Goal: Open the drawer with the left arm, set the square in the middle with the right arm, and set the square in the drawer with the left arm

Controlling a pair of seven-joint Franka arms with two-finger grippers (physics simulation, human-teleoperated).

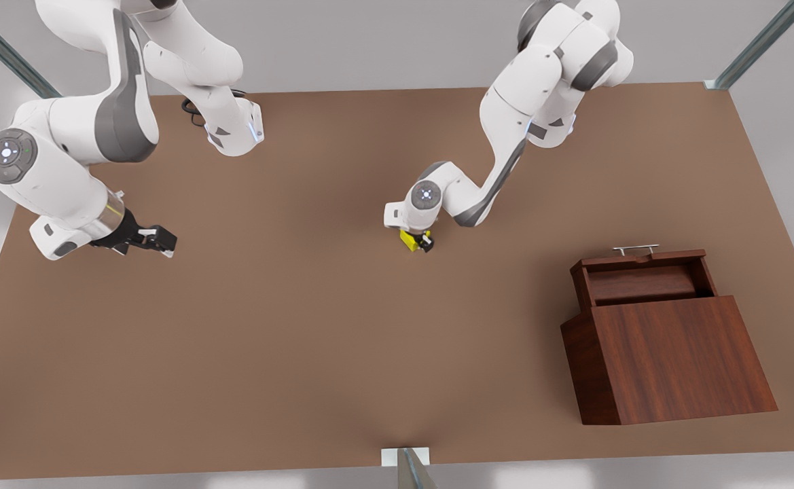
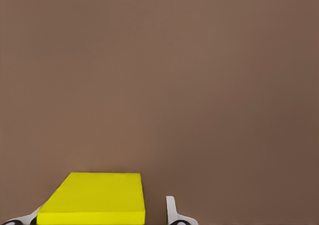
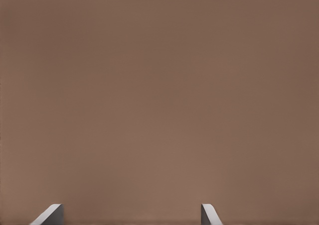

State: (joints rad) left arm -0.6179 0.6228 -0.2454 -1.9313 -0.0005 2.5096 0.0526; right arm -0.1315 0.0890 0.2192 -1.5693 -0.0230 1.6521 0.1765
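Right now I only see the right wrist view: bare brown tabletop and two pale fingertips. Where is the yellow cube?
Observer: The yellow cube is mid-table, between the fingers of the left gripper. In the left wrist view a gap shows between the cube and one finger.
Operator: Is the drawer open?
Observer: Yes. The drawer is pulled out of its wooden cabinet on the front view's right, and its tray is empty.
Operator: And the gripper that my camera rides on?
Observer: The right gripper hovers open over the table near the front view's left edge, far from the cube.
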